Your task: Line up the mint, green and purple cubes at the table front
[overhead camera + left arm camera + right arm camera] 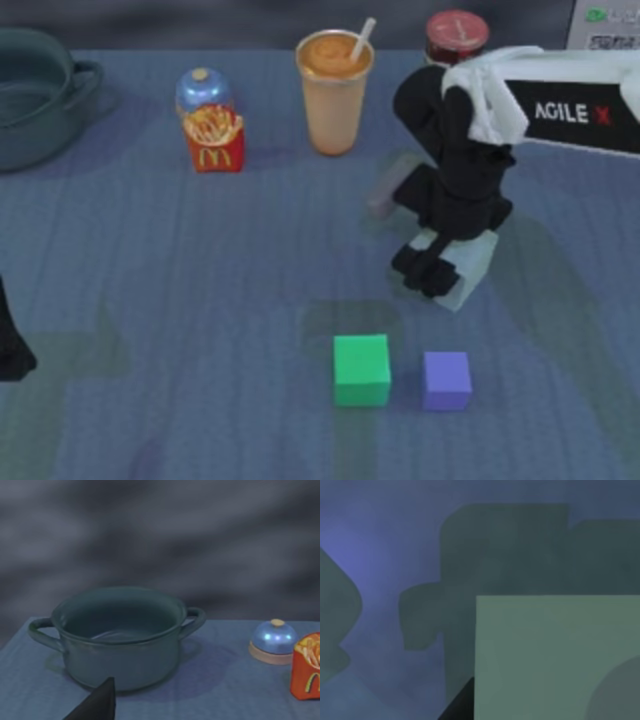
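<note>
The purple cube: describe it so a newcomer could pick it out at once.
Start at the front of the blue-grey table, below the right gripper, which is on the mint cube. Two small cubes sit side by side there, apart. The purple cube is the right one, violet and smaller than the green cube.

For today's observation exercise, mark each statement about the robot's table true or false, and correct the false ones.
1. The green cube lies left of the purple cube. True.
2. The right gripper is on the mint cube. True.
3. All three cubes already stand in one row. False: the mint cube sits farther back.
4. The pot stands at the table's right rear. False: left rear.
5. The fries box touches the cup. False: they stand apart.
</note>
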Motion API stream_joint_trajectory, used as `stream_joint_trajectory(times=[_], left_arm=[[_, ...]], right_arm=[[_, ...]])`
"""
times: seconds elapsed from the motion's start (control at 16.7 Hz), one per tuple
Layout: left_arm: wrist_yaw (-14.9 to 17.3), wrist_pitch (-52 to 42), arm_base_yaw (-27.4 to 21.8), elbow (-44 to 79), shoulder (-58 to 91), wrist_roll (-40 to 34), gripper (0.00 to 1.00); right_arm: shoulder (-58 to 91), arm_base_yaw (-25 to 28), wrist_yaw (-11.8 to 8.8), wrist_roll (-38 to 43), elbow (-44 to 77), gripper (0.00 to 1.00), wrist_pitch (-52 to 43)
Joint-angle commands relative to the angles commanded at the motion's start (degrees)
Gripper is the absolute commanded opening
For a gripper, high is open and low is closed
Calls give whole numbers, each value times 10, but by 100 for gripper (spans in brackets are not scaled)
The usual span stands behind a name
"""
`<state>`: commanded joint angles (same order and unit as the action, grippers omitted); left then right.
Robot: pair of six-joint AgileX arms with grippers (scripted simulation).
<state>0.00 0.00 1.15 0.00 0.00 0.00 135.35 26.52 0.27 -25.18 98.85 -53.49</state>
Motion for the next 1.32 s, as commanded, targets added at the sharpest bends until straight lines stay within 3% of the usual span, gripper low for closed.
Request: stream_joint_trajectory(times=[0.12, 0.18, 0.72, 1.32], left_arm=[[0, 0, 0, 0, 0, 0, 100], [0, 0, 0, 0, 0, 0, 100], [0, 0, 0, 0, 0, 0, 100], [0, 0, 0, 0, 0, 0, 100]], right_arm=[[0, 0, 0, 0, 0, 2, 0], [0, 0, 0, 0, 0, 0, 0], [-5, -1, -1, 1, 2, 0, -4], [-51, 4, -1, 0, 85, 0, -133]])
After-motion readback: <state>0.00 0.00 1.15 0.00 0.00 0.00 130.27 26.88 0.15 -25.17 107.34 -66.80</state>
